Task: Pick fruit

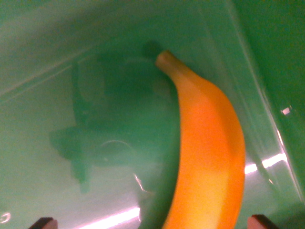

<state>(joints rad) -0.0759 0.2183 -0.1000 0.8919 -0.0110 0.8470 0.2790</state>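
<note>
A yellow-orange banana [209,152] lies close under the camera in a green bin [57,57], its stem end pointing up toward the middle of the wrist view and its body running down to the lower edge. Only the two dark fingertips of my gripper [152,223] show, one at the lower left corner [44,223] and one at the lower right [263,222]. They stand far apart, so the gripper is open. The banana's lower part sits between them, nearer the right fingertip, touching neither that I can see.
The bin's glossy green floor carries the dark shadow of the arm [109,119] left of the banana. A bin wall [276,71] rises along the wrist view's right side, and another wall edge crosses the upper left.
</note>
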